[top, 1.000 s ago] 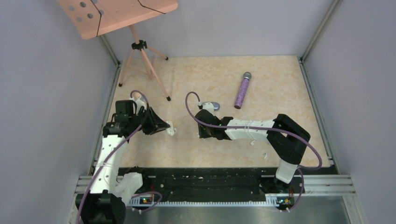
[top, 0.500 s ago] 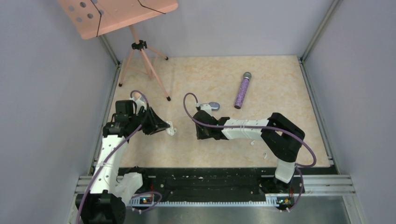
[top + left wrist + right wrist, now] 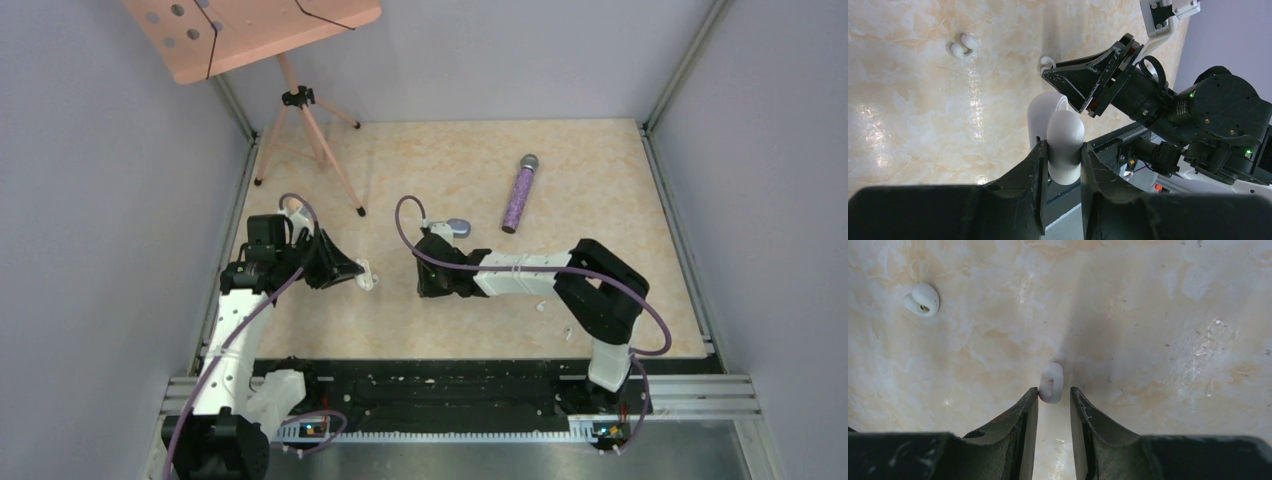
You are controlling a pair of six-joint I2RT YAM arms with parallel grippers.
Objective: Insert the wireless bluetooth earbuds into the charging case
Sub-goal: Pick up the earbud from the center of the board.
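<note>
In the left wrist view my left gripper (image 3: 1063, 152) is shut on a white charging case (image 3: 1064, 140), held above the table with its lid (image 3: 1044, 112) swung open. My right gripper (image 3: 1053, 391) points down at the table. It is open, its tips either side of a small white earbud (image 3: 1052, 382) that touches the left fingertip, with a gap to the other. A second white earbud (image 3: 922, 299) lies on the table to the upper left. From above, the right gripper (image 3: 428, 288) sits a short way right of the held case (image 3: 366, 276).
A purple glitter microphone (image 3: 518, 193) lies at the back right. A small grey-blue case (image 3: 456, 227) rests just behind the right wrist. A pink tripod stand (image 3: 300, 100) occupies the back left corner. Two white earbuds (image 3: 963, 46) lie together further out.
The right arm's elbow has swung left and its gripper has shifted slightly left over the table. The left arm and the held case stay put.
</note>
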